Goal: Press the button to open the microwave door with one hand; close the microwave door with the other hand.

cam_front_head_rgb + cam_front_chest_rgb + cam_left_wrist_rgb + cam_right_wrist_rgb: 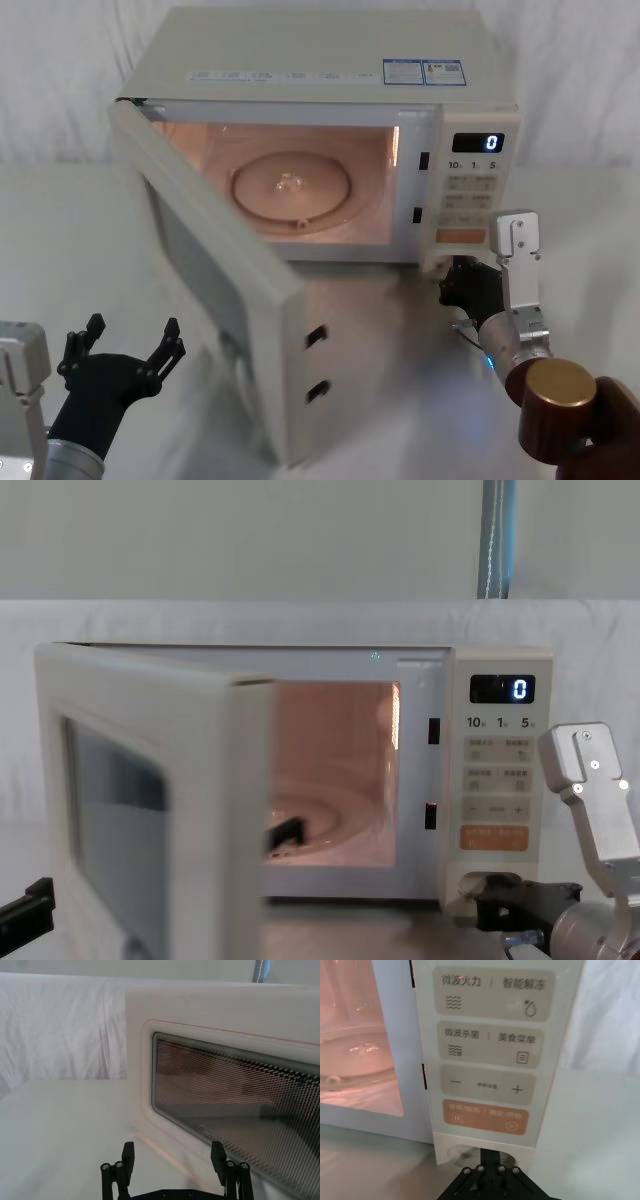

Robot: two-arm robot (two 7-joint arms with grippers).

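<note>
The cream microwave stands with its cavity lit and its display reading 0. The microwave door is swung wide open toward my left side; its dark window fills much of the left wrist view. My left gripper hovers open, low at the left, just outside the door's outer face. At the foot of the control panel, my right gripper is shut with its tip against the cream oval button, which it partly hides. The orange key sits just above it.
A glass turntable lies inside the cavity. The microwave rests on a white cloth-covered table with a white backdrop behind. A blue-grey pole rises behind the microwave at the right. The open door juts far out over the table's front left.
</note>
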